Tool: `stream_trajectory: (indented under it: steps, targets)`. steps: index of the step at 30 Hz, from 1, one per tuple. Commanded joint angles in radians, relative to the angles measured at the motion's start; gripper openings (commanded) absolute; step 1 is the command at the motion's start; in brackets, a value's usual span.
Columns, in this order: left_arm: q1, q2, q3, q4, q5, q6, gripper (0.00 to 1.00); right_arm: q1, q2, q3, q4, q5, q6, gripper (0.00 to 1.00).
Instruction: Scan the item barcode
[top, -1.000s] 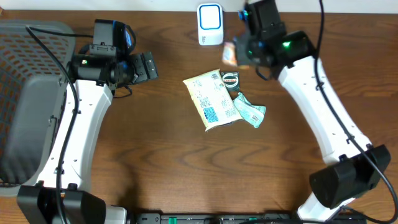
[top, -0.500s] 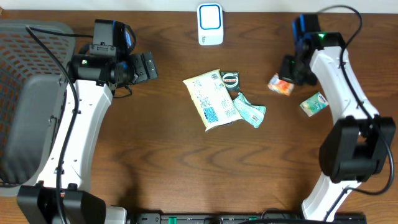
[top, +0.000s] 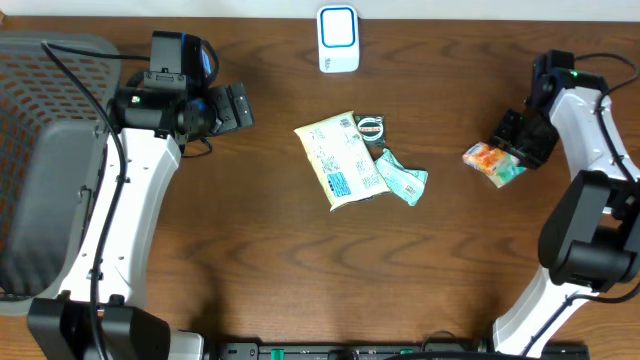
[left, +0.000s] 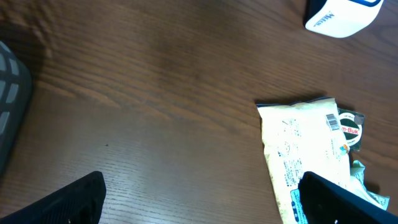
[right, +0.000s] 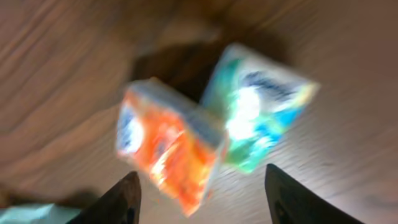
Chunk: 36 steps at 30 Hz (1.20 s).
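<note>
The scanner (top: 338, 38) is a white and blue block at the table's far edge; the left wrist view shows its corner (left: 341, 14). My right gripper (top: 516, 136) hangs open at the far right, above an orange packet (top: 483, 157) that rests against a green box (top: 508, 172). In the blurred right wrist view the orange packet (right: 168, 146) sits between my spread fingers (right: 127, 196), touching neither, with the green box (right: 258, 118) beside it. My left gripper (top: 236, 106) is open and holds nothing, left of a cream packet (top: 338, 160).
A small round tin (top: 370, 128) and a green packet (top: 402, 179) lie against the cream packet (left: 298, 149) mid-table. A grey mesh basket (top: 40, 150) fills the left side. The left fingers (left: 74, 199) hover over bare wood.
My right arm swung from the scanner to the far right with the orange packet, and its jaws then opened. The packet now sits by the green box. The left arm stayed still.
</note>
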<state>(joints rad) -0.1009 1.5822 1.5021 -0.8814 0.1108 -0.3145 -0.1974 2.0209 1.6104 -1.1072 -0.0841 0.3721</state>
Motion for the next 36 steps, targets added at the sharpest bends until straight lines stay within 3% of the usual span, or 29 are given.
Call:
stream_trajectory:
  steps: [1,9,16,21,27,36]
  targets:
    - [0.001,0.006,0.007,-0.001,0.009,0.003,0.98,-0.008,-0.021,0.034,-0.006,-0.226,-0.14,0.65]
    - [0.001,0.006,0.007,-0.001,0.009,0.003,0.98,0.058,-0.022,0.169,-0.129,-0.266,-0.22,0.64]
    - [0.001,0.006,0.007,-0.001,0.009,0.003,0.98,0.177,-0.021,0.156,-0.117,-0.275,-0.225,0.64]
    - [0.001,0.006,0.007,0.0,0.009,0.003,0.98,0.304,-0.019,0.084,-0.042,-0.275,-0.221,0.41]
    - [0.001,0.006,0.007,0.0,0.009,0.003,0.98,0.417,-0.019,-0.074,0.091,-0.279,-0.132,0.03]
    - [0.001,0.006,0.007,0.0,0.009,0.003,0.98,0.473,-0.019,-0.216,0.159,-0.273,-0.114,0.01]
